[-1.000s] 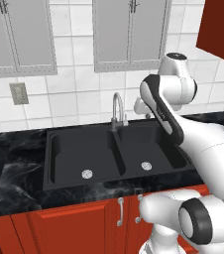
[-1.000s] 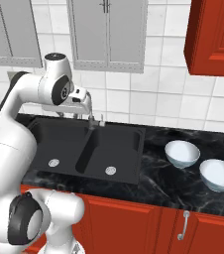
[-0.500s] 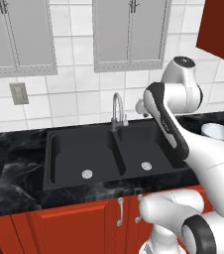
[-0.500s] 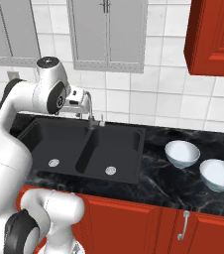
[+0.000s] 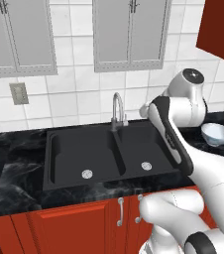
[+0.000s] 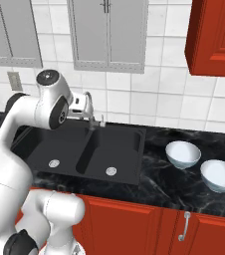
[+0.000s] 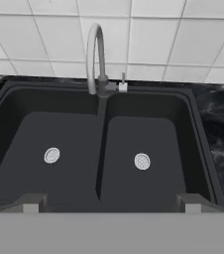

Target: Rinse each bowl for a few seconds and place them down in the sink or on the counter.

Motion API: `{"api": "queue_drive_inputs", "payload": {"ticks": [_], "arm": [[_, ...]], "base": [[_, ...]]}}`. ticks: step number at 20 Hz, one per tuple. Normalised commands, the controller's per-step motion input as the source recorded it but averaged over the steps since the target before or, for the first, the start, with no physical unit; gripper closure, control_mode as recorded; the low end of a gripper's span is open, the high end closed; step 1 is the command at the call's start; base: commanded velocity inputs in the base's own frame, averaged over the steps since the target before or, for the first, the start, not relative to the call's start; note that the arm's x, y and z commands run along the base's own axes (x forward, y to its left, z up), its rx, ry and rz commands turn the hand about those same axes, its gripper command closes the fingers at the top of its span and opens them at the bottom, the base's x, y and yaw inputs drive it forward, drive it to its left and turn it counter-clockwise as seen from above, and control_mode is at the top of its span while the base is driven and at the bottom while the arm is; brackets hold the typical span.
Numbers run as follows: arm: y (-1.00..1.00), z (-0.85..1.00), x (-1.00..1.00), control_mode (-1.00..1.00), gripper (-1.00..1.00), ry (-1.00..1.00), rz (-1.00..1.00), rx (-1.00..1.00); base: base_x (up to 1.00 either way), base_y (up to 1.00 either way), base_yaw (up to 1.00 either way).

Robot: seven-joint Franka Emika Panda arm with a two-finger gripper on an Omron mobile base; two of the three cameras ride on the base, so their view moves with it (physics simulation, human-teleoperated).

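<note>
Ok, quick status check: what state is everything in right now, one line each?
Near bowl: upright on the counter, empty.
Far bowl: upright on the counter, empty, right of the sink.
Sink: both basins empty.
Faucet: no water seen running, spout over the left basin.
Gripper: jaws open, holding nothing, above the sink.
Wall cabinets: doors closed.
</note>
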Motion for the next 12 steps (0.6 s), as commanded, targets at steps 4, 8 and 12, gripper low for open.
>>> {"api": "queue_drive_inputs", "payload": {"ticks": [4, 8, 12], "arm": [[-0.13, -0.04, 0.02, -1.00, -1.00, -0.05, 0.03, 0.00], [-0.15, -0.07, 0.09, -1.00, -1.00, -0.05, 0.04, 0.00], [-0.09, -0.11, 0.14, -1.00, -1.00, -0.04, 0.06, 0.01]], "base": [[0.00, 0.00, 0.00], [0.00, 0.00, 0.00], [0.00, 0.00, 0.00]]}}
